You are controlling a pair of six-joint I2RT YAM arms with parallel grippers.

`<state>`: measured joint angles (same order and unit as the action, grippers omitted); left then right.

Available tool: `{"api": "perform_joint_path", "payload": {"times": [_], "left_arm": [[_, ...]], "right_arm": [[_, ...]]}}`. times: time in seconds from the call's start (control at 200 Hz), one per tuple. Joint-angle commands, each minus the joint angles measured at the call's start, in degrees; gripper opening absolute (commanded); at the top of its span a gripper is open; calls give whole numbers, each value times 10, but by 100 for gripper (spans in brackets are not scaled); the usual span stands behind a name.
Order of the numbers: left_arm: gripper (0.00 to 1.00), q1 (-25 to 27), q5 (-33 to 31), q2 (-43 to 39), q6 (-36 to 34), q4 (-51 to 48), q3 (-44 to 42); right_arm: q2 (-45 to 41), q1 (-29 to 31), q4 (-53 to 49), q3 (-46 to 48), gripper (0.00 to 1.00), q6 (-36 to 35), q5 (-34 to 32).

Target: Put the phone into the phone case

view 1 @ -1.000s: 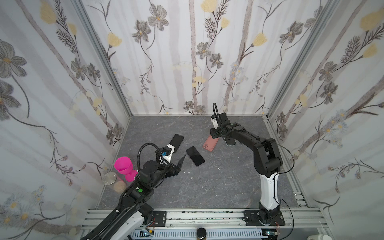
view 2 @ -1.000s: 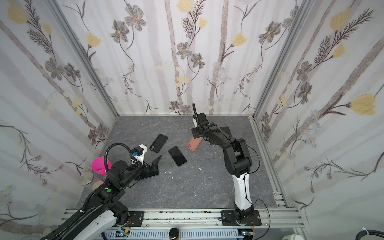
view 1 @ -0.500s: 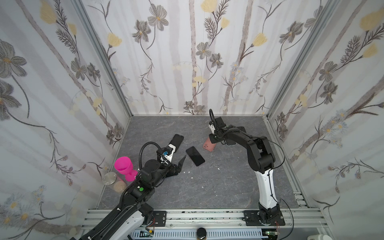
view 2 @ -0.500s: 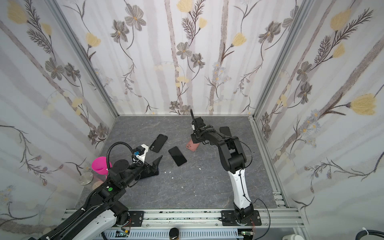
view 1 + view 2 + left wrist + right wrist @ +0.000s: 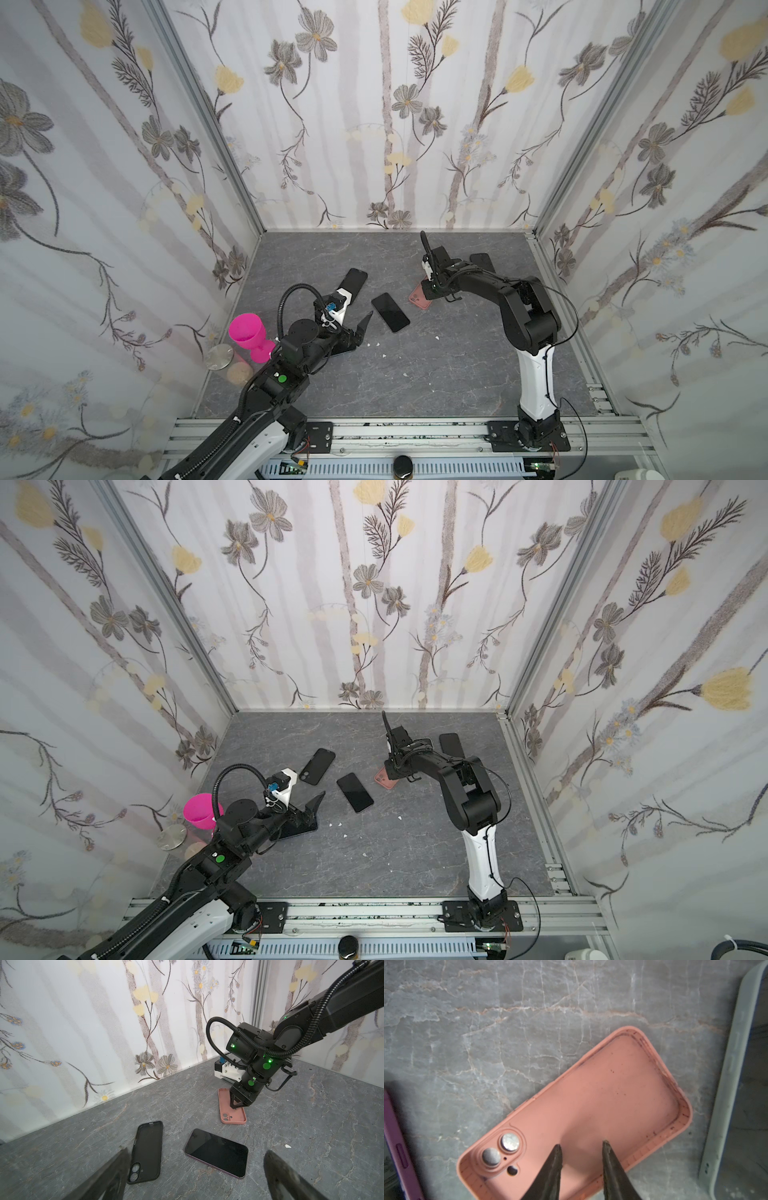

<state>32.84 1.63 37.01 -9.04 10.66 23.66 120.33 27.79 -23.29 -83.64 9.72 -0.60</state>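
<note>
Phone (image 5: 390,312) screen up on counter (image 5: 415,382) beside pink case (image 5: 612,1088); stiff, slick, probably best pinched across long edges. Left end effector (image 5: 196,1150) spread wide, empty; right end effector (image 5: 581,1144) narrowly parted over it, empty.

My left gripper (image 5: 197,1169) is raised, jaws spread wide; my right gripper (image 5: 581,1145) points down, jaws narrowly parted.

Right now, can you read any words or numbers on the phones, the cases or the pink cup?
None: no word, number or brand can be read anywhere.
phone: dark, blank screen.
pink case: plain, only camera holes.
black case: plain.
pink cup: plain.
green dots on the right arm: no writing.
</note>
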Motion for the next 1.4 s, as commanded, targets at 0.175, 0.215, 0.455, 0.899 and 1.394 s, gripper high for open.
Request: {"api": "perform_joint_path", "payload": {"times": [0.175,0.215,0.455,0.899,1.394], "left_arm": [[100,-1,11,-1,-2,0,6],[100,-1,11,-2,-1,0,7],[100,-1,18,-7,3,-8,10],[100,-1,8,-3,22,-25,20],[85,39,-1,234,439,-127,122]], "right_arm": [[-63,6,-7,122,36,88,16],[-74,10,0,140,38,98,19],[-131,52,11,214,43,165,8],[-231,108,-9,238,46,180,3],[-167,16,-49,158,43,31,-59]]}}
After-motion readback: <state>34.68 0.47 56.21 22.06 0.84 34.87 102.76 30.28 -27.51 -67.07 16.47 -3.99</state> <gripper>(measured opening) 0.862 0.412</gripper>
